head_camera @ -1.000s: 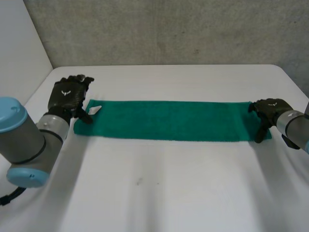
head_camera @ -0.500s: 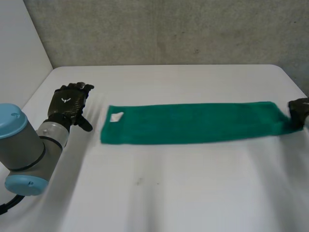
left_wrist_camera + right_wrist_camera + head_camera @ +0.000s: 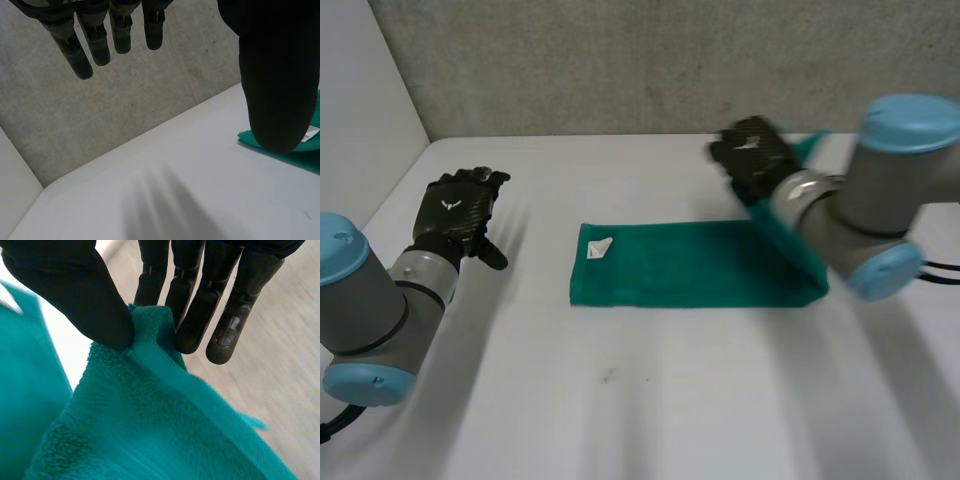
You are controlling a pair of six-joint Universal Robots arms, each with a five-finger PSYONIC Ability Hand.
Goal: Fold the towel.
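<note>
Green terry towel [image 3: 690, 265], one item, on white table [image 3: 640, 420]: lower part lies flat near the middle of the table, white label [image 3: 599, 247] showing at the end nearer the left arm; the opposite end is raised off the surface and slopes up to the right hand [image 3: 755, 155]. Right hand: thumb [image 3: 75, 295] and fingers [image 3: 200, 305] pinched on the towel's lifted edge, at or near a corner, with cloth hanging below the grip. Left hand [image 3: 460, 205]: fingers straight and spread, holding nothing, well apart from the towel's labelled end, above bare table. Change noted: a second ago the towel lay stretched at full length with a hand at each end; the left hand has since let go and stayed at its side, the whole cloth has slid toward the right arm, and the right hand has lifted its end and swung it back over the strip. Assessment: first fold in progress, end-to-end; the carried edge is not yet laid down. With the labelled end unheld, the lower layer could drag or skew as the upper one comes across.
</note>
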